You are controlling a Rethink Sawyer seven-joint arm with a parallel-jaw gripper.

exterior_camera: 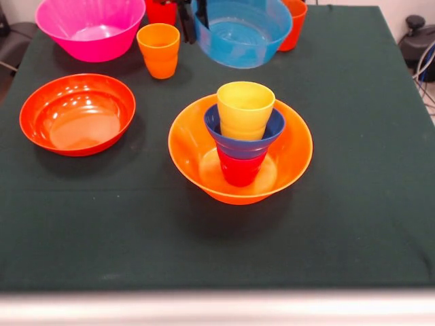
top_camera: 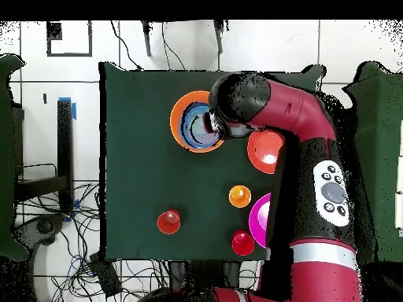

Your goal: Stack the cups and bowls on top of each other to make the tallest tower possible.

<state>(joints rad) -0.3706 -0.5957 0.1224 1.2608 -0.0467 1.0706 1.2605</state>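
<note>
**Light blue bowl on its way to the tower**

Nearest us in the front view stands the tower point(exterior_camera: 240, 146): the big yellow-orange bowl point(exterior_camera: 292, 159) as base, a red cup point(exterior_camera: 240, 170) in it, the small dark blue bowl point(exterior_camera: 238, 139) on that, and a yellow cup point(exterior_camera: 245, 109) on top. To its left, well apart, lies the shallow orange-red bowl point(exterior_camera: 76, 113). Farther back an orange cup point(exterior_camera: 159, 49) stands just beside the big pink bowl point(exterior_camera: 90, 26).

Above the tower the gripper point(exterior_camera: 194, 20) pinches the rim of the light blue bowl point(exterior_camera: 242, 30), which we judge is lifted clear of the table point(exterior_camera: 353, 204). We take this as the carry step. Next, we think, the bowl must be centred over the yellow cup and lowered level, since that narrow rim gives little support.
</note>
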